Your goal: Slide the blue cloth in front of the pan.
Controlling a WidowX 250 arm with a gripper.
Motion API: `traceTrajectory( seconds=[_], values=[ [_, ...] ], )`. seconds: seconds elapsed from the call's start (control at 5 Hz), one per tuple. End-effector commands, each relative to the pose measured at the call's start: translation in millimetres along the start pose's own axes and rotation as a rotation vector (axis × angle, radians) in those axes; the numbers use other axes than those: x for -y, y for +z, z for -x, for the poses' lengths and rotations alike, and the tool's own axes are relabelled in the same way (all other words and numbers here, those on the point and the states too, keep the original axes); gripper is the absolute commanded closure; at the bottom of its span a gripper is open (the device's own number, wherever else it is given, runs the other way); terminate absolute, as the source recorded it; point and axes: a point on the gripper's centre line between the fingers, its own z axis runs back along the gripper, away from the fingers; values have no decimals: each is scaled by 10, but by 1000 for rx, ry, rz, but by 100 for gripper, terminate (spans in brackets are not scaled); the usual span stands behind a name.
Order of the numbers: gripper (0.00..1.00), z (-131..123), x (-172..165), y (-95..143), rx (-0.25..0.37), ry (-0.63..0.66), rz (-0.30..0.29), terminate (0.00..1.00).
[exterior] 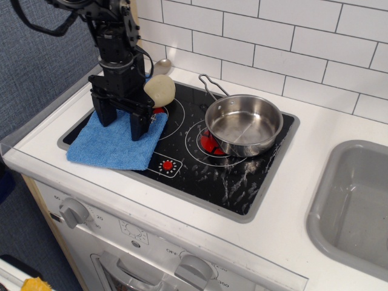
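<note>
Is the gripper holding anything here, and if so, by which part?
Nothing is held. The gripper stands with open jaws over the square light-blue terry cloth, its tips at the cloth's back part; whether they press on it cannot be told.

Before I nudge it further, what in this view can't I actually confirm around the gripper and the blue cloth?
- Contact: whether the gripper fingertips press into the blue cloth; the camera angle hides it.
- The cloth's back edge, hidden behind the gripper body.
- The small blue thing behind the arm, mostly blocked.
- The grey spoon-like item by the wall, partly hidden by the cream ball.
</note>
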Motion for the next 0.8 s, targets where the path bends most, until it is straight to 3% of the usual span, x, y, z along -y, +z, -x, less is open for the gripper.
traceTrajectory(
  seconds=[0.0,0.2,0.4,0.6],
  values=[
    [0,-137,747,23,-3,-132,49,0],
    [0,-223,1214,72,20,-227,95,0],
    [0,-196,1583,112,-7,-282,111,0],
    [0,-164,1734,164,-29,-285,96,0]
  ],
)
